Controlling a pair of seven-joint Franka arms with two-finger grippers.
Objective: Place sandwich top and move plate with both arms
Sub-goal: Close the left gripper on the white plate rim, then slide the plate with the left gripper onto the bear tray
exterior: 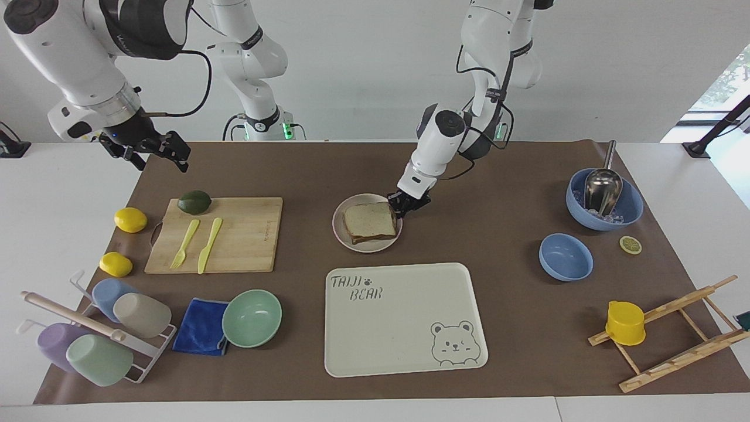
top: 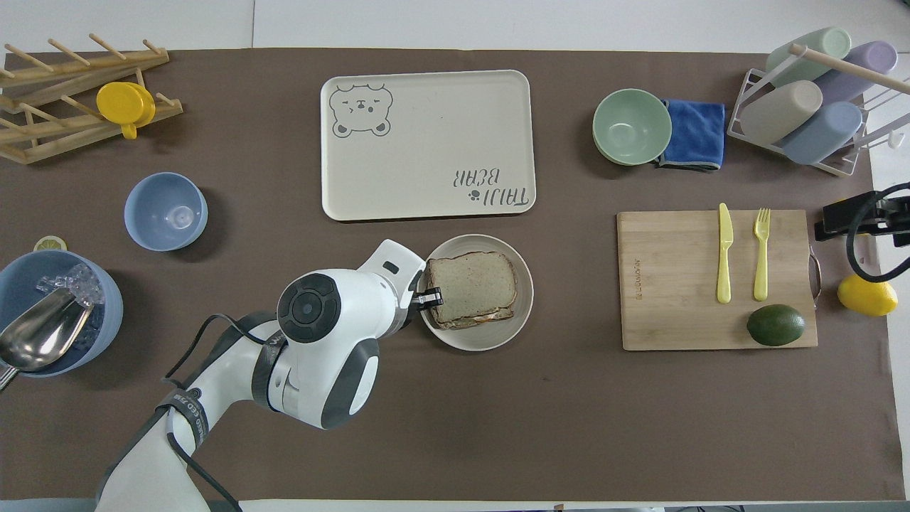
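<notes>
The sandwich top [exterior: 369, 220], a speckled slice with a brown crust, lies on the stacked sandwich on the round cream plate [exterior: 345, 240]; it also shows in the overhead view [top: 473, 284], as does the plate [top: 498, 338]. My left gripper [exterior: 403, 207] is low at the plate's rim toward the left arm's end, its fingers closed on the rim; the overhead view shows it too [top: 429, 297]. My right gripper [exterior: 157, 153] hangs open and empty in the air over the mat's corner at the right arm's end, and shows at the overhead view's edge [top: 846, 217].
A cream bear tray [exterior: 404, 351] lies just farther from the robots than the plate. A cutting board [exterior: 246, 246] with fork, knife and avocado lies toward the right arm's end, near lemons, a mint bowl, a blue cloth and a cup rack. Blue bowls and a wooden rack are at the left arm's end.
</notes>
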